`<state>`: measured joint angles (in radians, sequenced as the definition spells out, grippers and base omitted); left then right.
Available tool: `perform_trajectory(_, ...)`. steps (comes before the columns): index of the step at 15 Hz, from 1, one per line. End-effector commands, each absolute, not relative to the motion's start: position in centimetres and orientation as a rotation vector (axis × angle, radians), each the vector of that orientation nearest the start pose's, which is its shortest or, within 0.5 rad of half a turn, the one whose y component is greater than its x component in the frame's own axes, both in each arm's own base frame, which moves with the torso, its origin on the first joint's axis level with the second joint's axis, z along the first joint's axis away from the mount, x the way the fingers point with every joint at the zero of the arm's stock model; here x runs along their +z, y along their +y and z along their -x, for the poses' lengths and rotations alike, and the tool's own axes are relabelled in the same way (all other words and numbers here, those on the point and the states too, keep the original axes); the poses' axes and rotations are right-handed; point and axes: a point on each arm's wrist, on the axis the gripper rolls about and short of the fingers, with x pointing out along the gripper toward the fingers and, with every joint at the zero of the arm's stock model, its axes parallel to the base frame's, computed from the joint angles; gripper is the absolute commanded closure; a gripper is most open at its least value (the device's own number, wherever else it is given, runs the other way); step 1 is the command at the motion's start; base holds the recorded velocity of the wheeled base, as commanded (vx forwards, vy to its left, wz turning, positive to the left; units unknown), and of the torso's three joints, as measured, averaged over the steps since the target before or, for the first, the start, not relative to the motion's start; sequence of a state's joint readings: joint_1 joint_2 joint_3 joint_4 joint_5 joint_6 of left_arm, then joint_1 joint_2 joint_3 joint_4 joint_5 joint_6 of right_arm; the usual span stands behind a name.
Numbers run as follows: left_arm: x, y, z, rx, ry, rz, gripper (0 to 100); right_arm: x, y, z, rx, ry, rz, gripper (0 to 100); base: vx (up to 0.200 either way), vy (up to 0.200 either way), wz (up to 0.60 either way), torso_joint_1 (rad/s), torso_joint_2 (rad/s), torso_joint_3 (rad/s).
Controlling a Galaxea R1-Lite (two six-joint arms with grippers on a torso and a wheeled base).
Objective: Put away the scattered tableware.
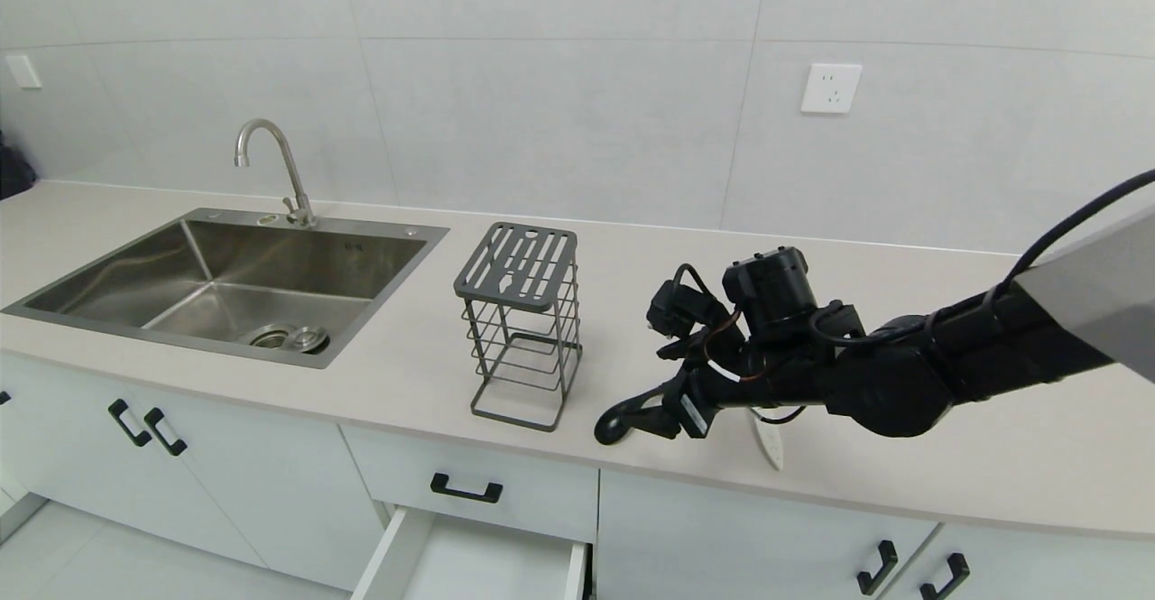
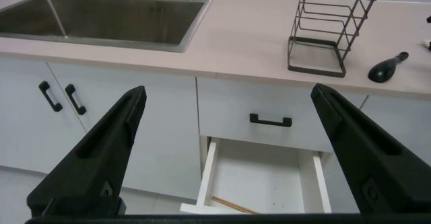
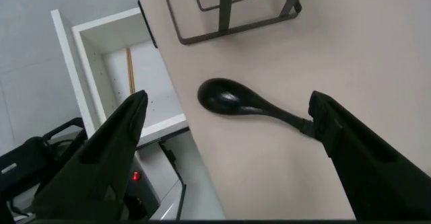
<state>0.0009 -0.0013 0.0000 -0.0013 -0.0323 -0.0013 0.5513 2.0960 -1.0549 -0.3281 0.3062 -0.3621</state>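
Right claw [image 3: 227,97] hanging spread wide over a black spoon [image 1: 623,421] on the bench [image 1: 406,374].

The black spoon is lying flat near the bench's front edge, close to the base of the wire rack [image 1: 522,338], with its bowl pointing toward the rack and its handle end reaching one of the right claw's fingers [image 3: 337,136], which are standing wide apart on either side of it. A white utensil [image 1: 769,442] is peeking out from under that arm by the bench edge. The left claw [image 2: 229,93] is hovering in front of the cabinets, its fingers likewise spread apart, over the pulled-out drawer [image 2: 269,177], where wooden chopsticks [image 3: 129,69] are lying. The sink [image 1: 226,275] is sitting well apart from the spoon, beyond the rack.
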Motion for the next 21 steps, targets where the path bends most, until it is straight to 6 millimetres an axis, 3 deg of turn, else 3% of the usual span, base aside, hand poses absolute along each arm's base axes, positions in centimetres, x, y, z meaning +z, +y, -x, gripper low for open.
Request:
perform_trajectory(1,7.6,-0.1,2.3,-0.031,-0.002,0.002,0,6.2,19.8,-32.9,0.936,0.615,0.433,0,0.0,0.0,0.0,0.0,0.0,0.0)
perform_trajectory(10,7.6,-0.1,2.3,-0.031,-0.002,0.002,0,3.1,19.1,-34.0,0.909,0.668,0.438,0,0.0,0.0,0.0,0.0,0.0,0.0)
perform_trajectory(21,7.6,-0.1,2.3,-0.032,-0.002,0.002,0,0.7,20.6,-35.8,0.904,0.678,0.454,0,0.0,0.0,0.0,0.0,0.0,0.0)
